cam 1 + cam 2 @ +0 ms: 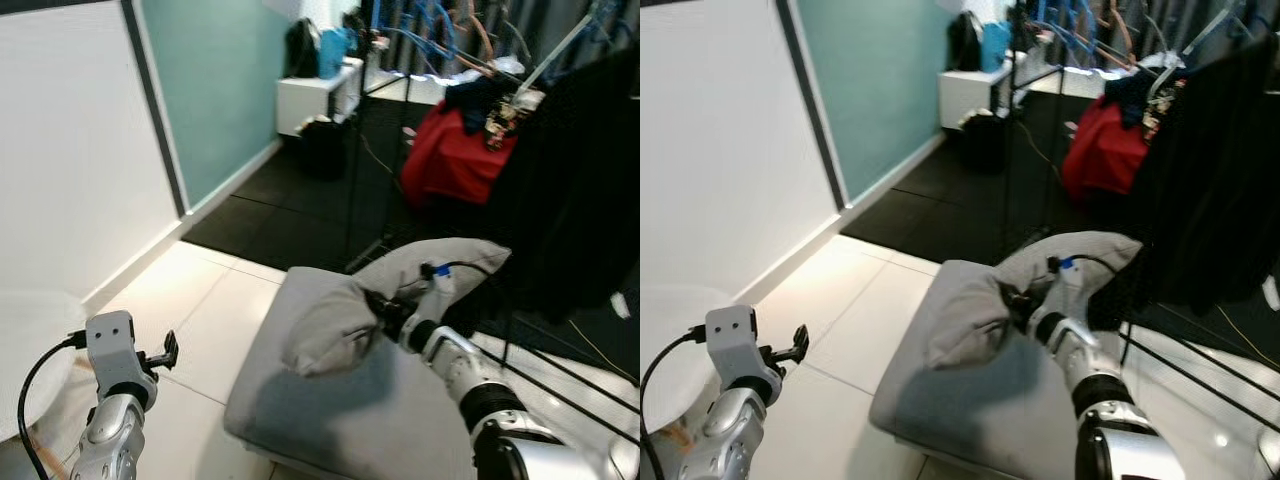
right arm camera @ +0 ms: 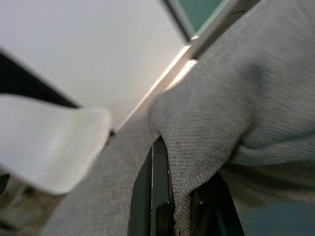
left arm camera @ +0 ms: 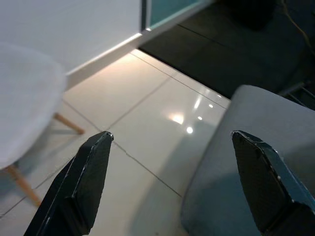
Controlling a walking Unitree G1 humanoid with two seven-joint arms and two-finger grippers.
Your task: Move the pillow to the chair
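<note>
pillow (image 1: 345, 315): grey, bunched, held above grey ottoman (image 1: 330, 410)
right gripper (image 1: 380, 305): over ottoman, 2 fingers pinched onto pillow fabric
left gripper (image 1: 168, 350): left of ottoman, above tiles, fingers spread, nothing held
chair (image 3: 22, 103): white, well left of ottoman

Two silver arms with black joint rings, a black cable (image 1: 35, 385) looping from the left, end in long black fingers (image 3: 86, 184).

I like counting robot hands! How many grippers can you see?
2. The left gripper hangs open over the floor, near the chair. The right gripper is shut on the pillow.
</note>
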